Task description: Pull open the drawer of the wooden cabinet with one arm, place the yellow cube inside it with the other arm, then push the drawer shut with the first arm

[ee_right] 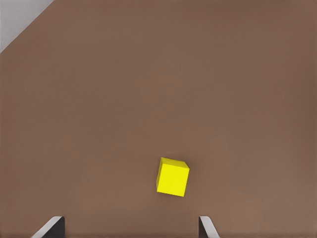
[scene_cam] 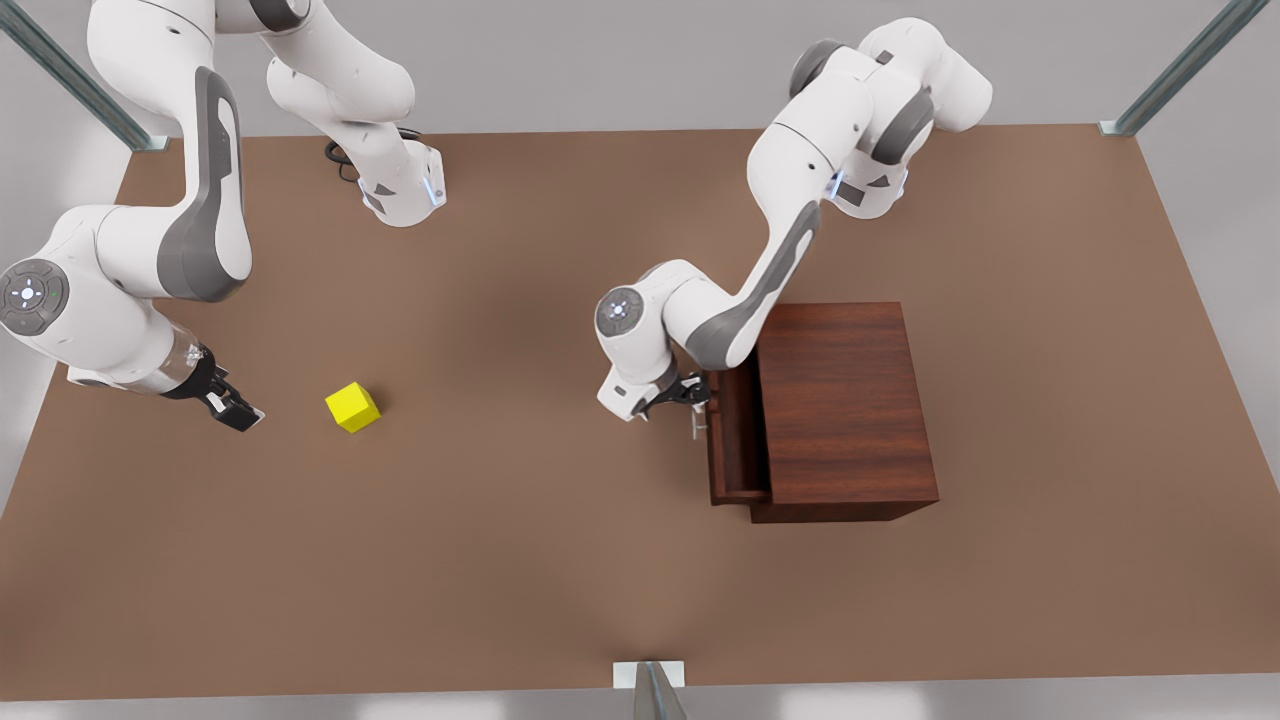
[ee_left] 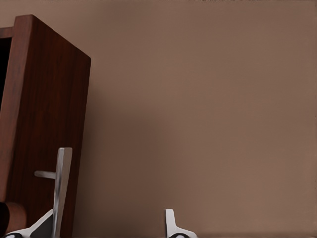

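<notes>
The wooden cabinet [scene_cam: 845, 400] stands on the table at the front view's right. Its drawer [scene_cam: 735, 440] sticks out a short way toward the front view's left. My left gripper [scene_cam: 695, 395] is at the drawer front [ee_left: 44, 124], open, with the silver handle [ee_left: 62, 183] just inside one fingertip [ee_left: 49, 225]. The yellow cube [scene_cam: 352, 407] lies on the table at the front view's left. My right gripper [scene_cam: 240, 412] hovers open a short way beside the cube [ee_right: 173, 177], pointing at it, nothing between its fingers.
The brown table [scene_cam: 560, 560] spreads wide between cube and cabinet. Metal frame posts [scene_cam: 650, 690] stand at the table's edges and corners. Both arm bases sit along the far edge.
</notes>
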You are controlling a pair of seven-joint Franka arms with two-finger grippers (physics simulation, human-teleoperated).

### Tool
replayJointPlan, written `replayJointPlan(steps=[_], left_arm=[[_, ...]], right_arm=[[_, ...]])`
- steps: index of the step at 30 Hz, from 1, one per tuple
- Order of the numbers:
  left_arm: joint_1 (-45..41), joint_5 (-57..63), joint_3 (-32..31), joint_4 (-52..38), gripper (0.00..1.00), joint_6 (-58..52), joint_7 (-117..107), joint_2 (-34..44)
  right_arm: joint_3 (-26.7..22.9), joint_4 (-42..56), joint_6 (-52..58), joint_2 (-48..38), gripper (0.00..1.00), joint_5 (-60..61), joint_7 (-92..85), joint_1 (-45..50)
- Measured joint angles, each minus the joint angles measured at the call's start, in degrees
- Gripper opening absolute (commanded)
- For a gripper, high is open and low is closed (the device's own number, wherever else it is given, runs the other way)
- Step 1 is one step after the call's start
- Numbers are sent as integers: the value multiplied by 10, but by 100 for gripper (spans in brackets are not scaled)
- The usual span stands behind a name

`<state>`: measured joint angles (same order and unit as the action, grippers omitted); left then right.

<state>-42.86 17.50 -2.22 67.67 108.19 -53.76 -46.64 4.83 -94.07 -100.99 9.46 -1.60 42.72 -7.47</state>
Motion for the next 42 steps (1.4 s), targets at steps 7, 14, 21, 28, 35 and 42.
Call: replayJointPlan(steps=[7,14,21,28,35,42], left_arm=[[-6,0,-6,-18,100,6,-12,-11],[-7,0,-19,-36,100,-5,-22,-11],[72,-11,-30,-73,100,-126,20,87],[370,-115,-8,266,100,-133,184,402],[348,-132,-8,270,100,-104,300,400],[353,-134,-8,267,100,-95,379,396]], right_arm=[[0,0,0,0,100,0,0,0],[0,0,0,0,100,0,0,0],[1,-3,-1,15,100,10,2,8],[1,-98,-67,30,100,34,11,31],[-1,-243,-219,12,100,92,25,20],[-3,-311,-323,15,100,101,38,9]])
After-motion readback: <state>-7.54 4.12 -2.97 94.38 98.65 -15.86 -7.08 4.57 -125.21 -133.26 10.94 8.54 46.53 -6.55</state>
